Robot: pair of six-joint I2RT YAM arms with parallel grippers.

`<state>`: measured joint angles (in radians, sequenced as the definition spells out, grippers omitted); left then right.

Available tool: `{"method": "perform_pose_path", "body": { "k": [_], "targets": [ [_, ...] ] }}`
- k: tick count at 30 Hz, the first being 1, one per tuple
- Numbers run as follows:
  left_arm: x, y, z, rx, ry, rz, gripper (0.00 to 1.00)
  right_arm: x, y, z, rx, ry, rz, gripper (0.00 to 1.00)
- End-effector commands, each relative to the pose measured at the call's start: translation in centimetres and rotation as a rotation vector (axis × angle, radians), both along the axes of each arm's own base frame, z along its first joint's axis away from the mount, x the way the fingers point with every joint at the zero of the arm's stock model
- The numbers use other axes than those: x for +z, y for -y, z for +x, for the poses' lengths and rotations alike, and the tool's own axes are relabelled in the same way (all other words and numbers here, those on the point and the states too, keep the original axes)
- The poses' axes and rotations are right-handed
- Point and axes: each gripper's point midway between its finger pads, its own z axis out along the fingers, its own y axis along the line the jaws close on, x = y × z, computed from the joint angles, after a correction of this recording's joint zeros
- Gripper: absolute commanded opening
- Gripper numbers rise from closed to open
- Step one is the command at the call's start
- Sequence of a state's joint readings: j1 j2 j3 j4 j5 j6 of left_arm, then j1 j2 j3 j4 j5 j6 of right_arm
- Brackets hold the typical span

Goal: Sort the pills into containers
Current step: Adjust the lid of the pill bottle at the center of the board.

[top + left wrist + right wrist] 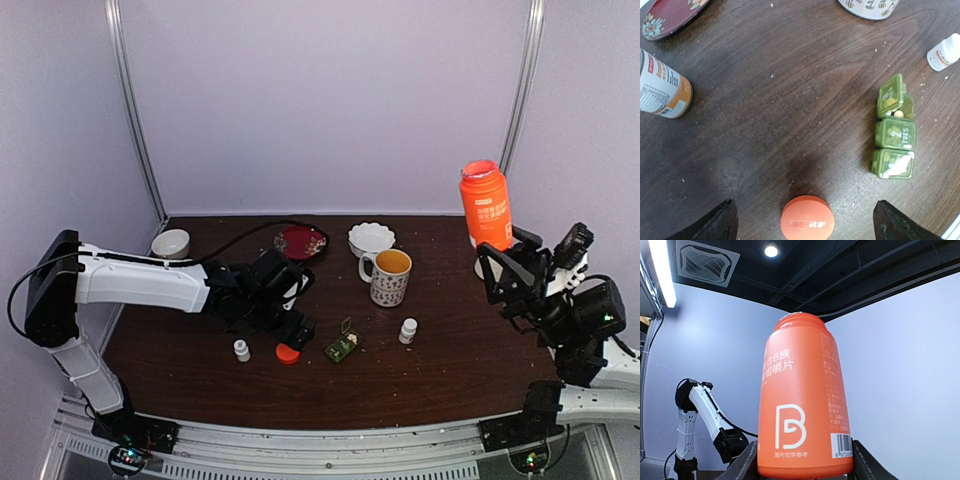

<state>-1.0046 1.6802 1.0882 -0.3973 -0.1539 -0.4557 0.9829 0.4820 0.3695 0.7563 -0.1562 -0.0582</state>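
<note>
The dark-green pill box (894, 134) (342, 347) lies on the table with one end lid up, and a small pale pill (898, 114) shows in that open container. My left gripper (804, 227) (298, 335) hangs open just left of the box, its fingers wide apart on either side of an orange cap (807, 219) (288, 353) without touching it. My right gripper (805, 465) (505, 262) is shut on a tall orange bottle (804, 405) (486, 205), held upright above the table's right side with its top uncapped.
A patterned mug (389, 277), a white scalloped bowl (371, 238), a red plate (301, 242) and a small bowl (171, 243) stand at the back. Small white bottles (241, 350) (408, 330) flank the pill box. A labelled bottle (662, 90) stands behind the cap.
</note>
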Motion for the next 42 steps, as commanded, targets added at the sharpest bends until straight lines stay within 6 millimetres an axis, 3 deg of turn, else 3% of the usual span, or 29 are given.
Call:
{"method": "perform_pose_path", "body": {
  "k": [1, 3, 7, 14, 22, 33, 42],
  "targets": [
    [-1.1, -1.3, -0.6, 0.032, -0.041, 0.069, 0.98, 1.7, 1.1, -0.9, -0.01, 0.072, 0.067, 0.0],
    [-1.9, -1.7, -0.7, 0.041, -0.064, 0.116, 0.97, 1.5, 1.4, -1.1, -0.011, 0.092, 0.091, 0.0],
    [-3.1, -1.9, -1.0, 0.048, -0.108, 0.162, 0.94, 0.7, -0.4, -0.9, 0.02, 0.067, -0.015, 0.0],
    [-4.3, -2.2, -1.5, 0.071, -0.143, 0.163, 0.92, -0.3, 0.4, -1.0, 0.003, 0.056, -0.007, 0.0],
    [-5.3, -0.9, -1.8, 0.049, -0.179, 0.129, 0.75, -0.9, 0.2, -0.6, 0.006, 0.021, -0.024, 0.0],
    [-6.0, -0.4, -2.1, 0.049, -0.212, 0.13, 0.8, -1.3, -0.2, 0.1, -0.013, -0.009, -0.044, 0.0],
    [-4.0, 0.3, -1.7, 0.043, -0.132, 0.159, 0.82, -1.4, -0.4, 0.3, -0.014, -0.017, -0.059, 0.0]
  ]
}}
